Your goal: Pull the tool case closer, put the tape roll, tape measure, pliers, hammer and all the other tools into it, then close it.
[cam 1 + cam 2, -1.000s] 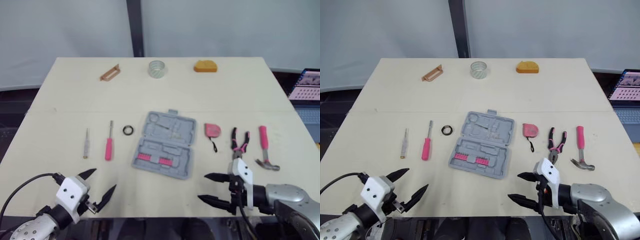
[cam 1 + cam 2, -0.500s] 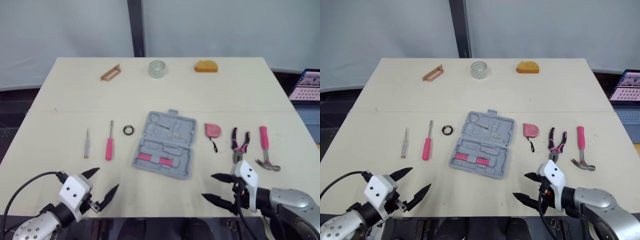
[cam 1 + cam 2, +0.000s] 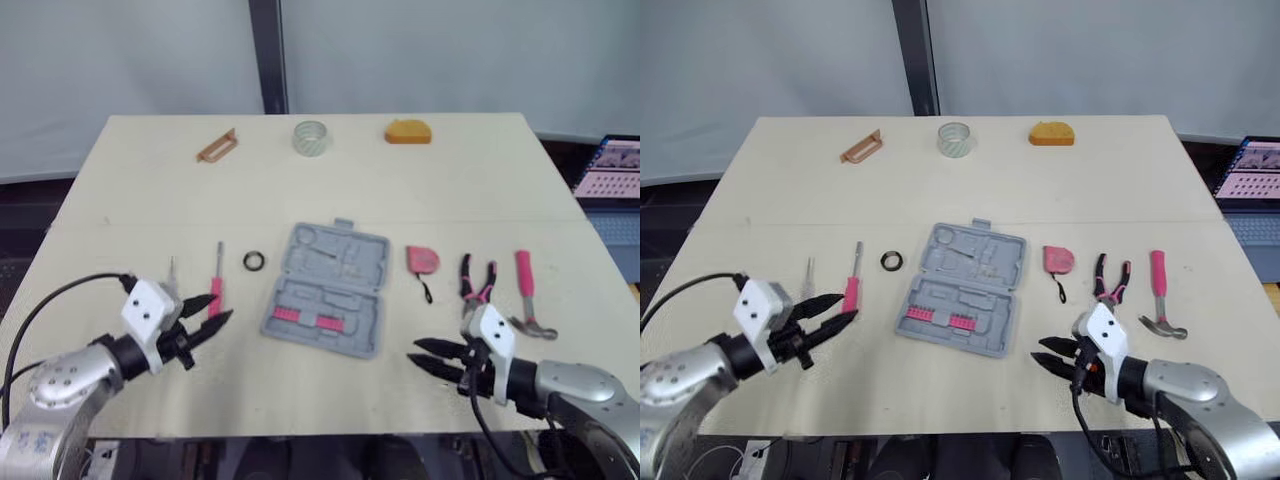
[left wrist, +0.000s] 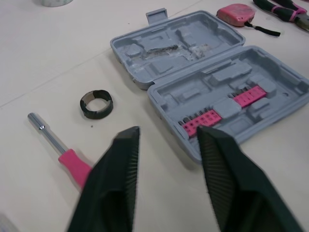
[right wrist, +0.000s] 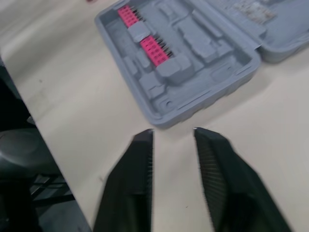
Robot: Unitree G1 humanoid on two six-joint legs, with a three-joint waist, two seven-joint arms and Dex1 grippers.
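Observation:
The grey tool case point(image 3: 325, 290) lies open mid-table with pink bit strips in its near half. To its left are a small black tape ring point(image 3: 253, 261), a pink-handled screwdriver point(image 3: 216, 290) and a thin pale screwdriver point(image 3: 171, 268). On the case's right lie a pink tape measure point(image 3: 423, 260), pink pliers point(image 3: 477, 280) and a pink hammer point(image 3: 528, 290). My left gripper point(image 3: 222, 306) hovers by the pink screwdriver's handle end, its fingers narrowly apart and empty. My right gripper point(image 3: 413, 352) sits near the front edge, right of the case, with a slim empty gap between its fingers.
Along the far edge stand a tan bracket-like piece point(image 3: 217, 146), a clear tape roll point(image 3: 311, 137) and an orange block point(image 3: 408, 131). A laptop point(image 3: 607, 167) sits off the table to the right. Bare tabletop point(image 3: 330, 200) lies between the case and the far row.
My left gripper has moved up and forward from the front edge to the pink screwdriver, and its jaws have narrowed. My right gripper's jaws have narrowed a lot; it has shifted slightly.

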